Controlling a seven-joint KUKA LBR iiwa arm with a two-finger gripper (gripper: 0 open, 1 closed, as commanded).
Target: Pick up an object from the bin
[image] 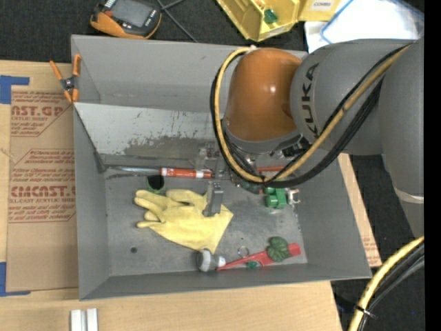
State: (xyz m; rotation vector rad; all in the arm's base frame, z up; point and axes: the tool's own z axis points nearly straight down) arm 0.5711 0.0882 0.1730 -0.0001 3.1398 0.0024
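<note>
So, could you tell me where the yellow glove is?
In the camera view the yellow glove lies on the bin floor, left of centre, just below the red-handled tool, its cuff end under the gripper.

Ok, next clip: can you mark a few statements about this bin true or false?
1. A yellow glove lies spread on the floor of the bin. True.
2. The gripper is over a green thing. False: it is over the glove's cuff end; the small green thing lies to its right.
3. An orange-red pen-like tool lies beyond the glove, by the far wall. True.
4. A red tool lies on top of the glove. False: the red-handled tool lies beside it, by the near wall.
</note>
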